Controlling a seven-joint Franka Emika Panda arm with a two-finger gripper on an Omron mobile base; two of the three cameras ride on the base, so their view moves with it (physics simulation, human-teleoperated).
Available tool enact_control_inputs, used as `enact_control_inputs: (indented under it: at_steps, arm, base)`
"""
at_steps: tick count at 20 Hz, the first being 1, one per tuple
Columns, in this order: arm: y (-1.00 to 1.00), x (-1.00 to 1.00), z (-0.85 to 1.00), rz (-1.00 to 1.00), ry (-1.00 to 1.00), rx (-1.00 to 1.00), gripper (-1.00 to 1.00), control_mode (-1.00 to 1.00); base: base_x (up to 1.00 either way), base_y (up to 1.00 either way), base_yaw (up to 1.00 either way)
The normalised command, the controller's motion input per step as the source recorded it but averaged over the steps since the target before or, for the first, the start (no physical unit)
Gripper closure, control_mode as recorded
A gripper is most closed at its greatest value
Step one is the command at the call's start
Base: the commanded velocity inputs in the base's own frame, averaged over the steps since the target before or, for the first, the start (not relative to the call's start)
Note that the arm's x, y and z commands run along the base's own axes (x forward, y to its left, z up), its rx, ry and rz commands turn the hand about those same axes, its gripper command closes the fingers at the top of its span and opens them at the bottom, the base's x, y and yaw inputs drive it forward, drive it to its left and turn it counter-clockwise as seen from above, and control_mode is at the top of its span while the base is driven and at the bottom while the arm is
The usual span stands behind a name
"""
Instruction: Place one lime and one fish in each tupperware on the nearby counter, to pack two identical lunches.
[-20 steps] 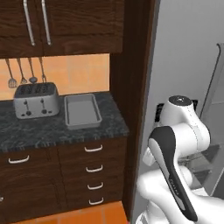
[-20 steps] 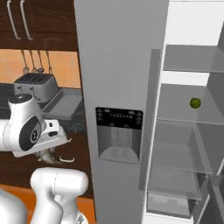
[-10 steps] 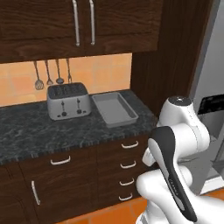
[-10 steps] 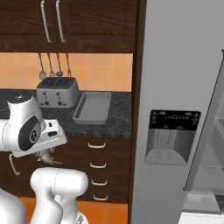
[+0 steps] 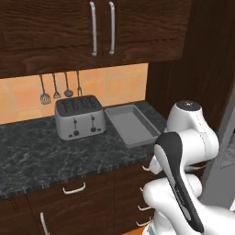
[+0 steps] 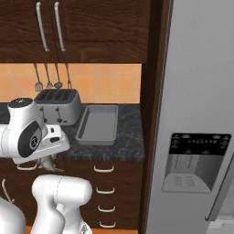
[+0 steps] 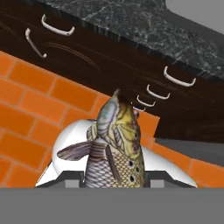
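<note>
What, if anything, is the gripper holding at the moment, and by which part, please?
A slim brownish-grey scaled fish, gripped by its body just behind the front fins; its head points away from the gripper.

My base swings left — the refrigerator (image 6: 196, 114) slides toward the right edge, while the counter (image 5: 41, 151), toaster (image 5: 79, 116) and tupperware (image 5: 131, 125) come nearer centre.

You have one fish (image 7: 116, 148), seen in the hand view. One tupperware (image 5: 131, 125) sits on the one dark surface (image 5: 41, 156), beside one silver toaster (image 5: 79, 116). Four utensils (image 5: 44, 97) hang on the wall. Two long handles (image 5: 93, 28) run down the upper cabinet. One fridge dispenser (image 6: 194, 162) shows.
</note>
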Motion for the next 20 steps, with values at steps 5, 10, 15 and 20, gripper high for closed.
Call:
enact_control_inputs:
  at_steps: [5, 10, 15, 20]
  arm:
    - [0.00, 0.00, 0.00, 0.00, 0.00, 0.00, 1.00, 1.00]
    - [0.00, 0.00, 0.00, 0.00, 0.00, 0.00, 1.00, 1.00]
    - [0.00, 0.07, -0.01, 0.00, 0.00, 0.00, 1.00, -1.00]
    - [-0.01, 0.58, -0.01, 0.00, 0.00, 0.00, 1.00, -1.00]
  base:
    - [0.68, 0.03, 0.00]
    - [0.57, 0.13, 0.00]
    - [0.35, 0.08, 0.00]
    - [0.00, 0.00, 0.00]
